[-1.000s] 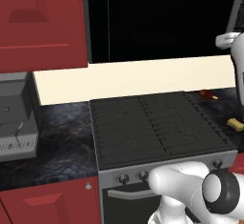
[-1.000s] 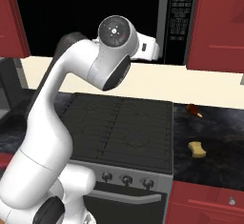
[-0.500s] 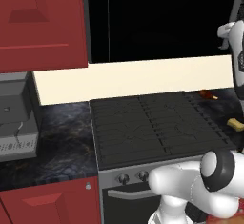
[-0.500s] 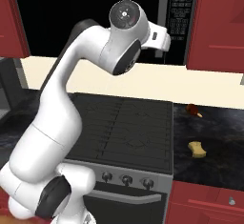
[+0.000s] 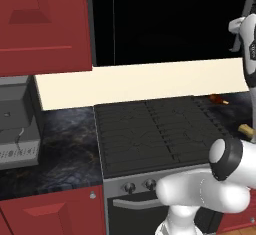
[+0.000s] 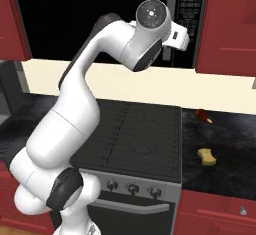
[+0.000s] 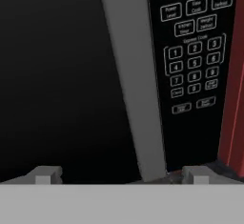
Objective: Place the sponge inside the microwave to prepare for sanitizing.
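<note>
Overhead, microwave (image 6: 100,24) door shut; sponge (image 6: 206,156) on counter (image 6: 220,139) beside stove (image 6: 135,134).

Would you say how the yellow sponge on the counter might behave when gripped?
The sponge looks small and porous, so probably light and squashy. Its rounded, dented outline suggests it may deform unevenly. Lying flat on the dark counter, it seems unlikely to roll.

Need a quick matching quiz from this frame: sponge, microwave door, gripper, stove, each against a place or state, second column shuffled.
Things:
1. sponge
2. microwave door
3. gripper
4. stove

States or places:
A. open, facing the grey bar handle
B. on the dark counter, right of the stove
C. shut
D. below the microwave, nothing on its grates

Pairs: 1-B, 2-C, 3-A, 4-D
</note>
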